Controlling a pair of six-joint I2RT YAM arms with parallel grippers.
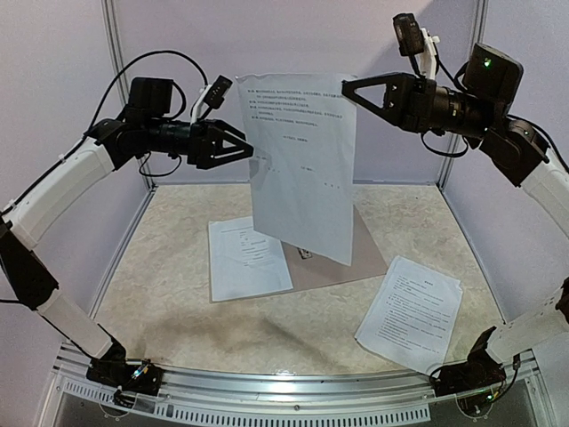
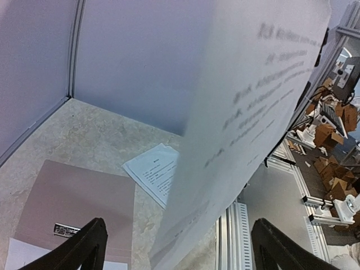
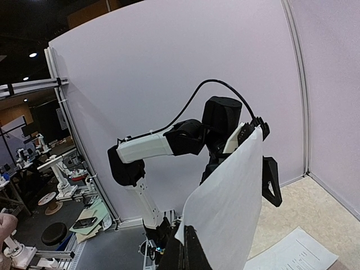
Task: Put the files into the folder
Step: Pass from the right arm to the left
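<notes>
One file up in the air, two down on the bench (image 1: pixel 178 307).
Right tool (image 1: pixel 348 86) is clamped on the top right corner of the raised file (image 1: pixel 302 169). Left tool (image 1: pixel 244 147) is spread wide, jaws either side of the file's left edge. Folder (image 1: pixel 366 258) lies flat underneath, with the second file (image 1: pixel 247 258) overlapping its left part and the third file (image 1: pixel 411 311) on the bench to its right.

So one white printed sheet (image 1: pixel 302 160) hangs upright in the air, right above the tan folder (image 1: pixel 320 272), which lies open and flat. A second sheet (image 1: pixel 247 258) lies on the folder's left half, and a third sheet (image 1: pixel 411 311) sits off to the right, well apart from it
</notes>
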